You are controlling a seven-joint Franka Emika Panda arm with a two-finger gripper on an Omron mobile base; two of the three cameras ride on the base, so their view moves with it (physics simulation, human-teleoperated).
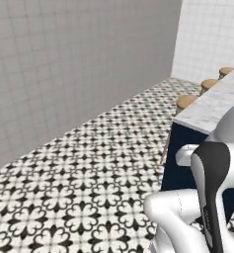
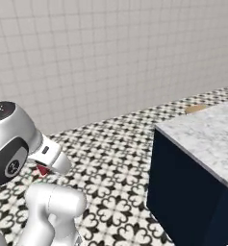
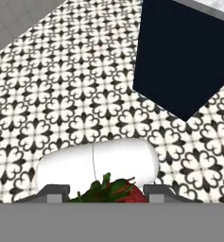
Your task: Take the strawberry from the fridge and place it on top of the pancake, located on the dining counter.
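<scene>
Red strawberry (image 3: 114, 193), one, pinched between two fingers (image 3: 153, 191); three stools (image 1: 186, 102)

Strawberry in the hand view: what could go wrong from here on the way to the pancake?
1. The strawberry sits between the gripper jaws over patterned floor; a loose grip could drop it there.
2. The dining counter has a sharp marble corner near the arm; a wide swing might clip it.
3. The stools crowd the counter's far side, which may limit where the base can park.
</scene>
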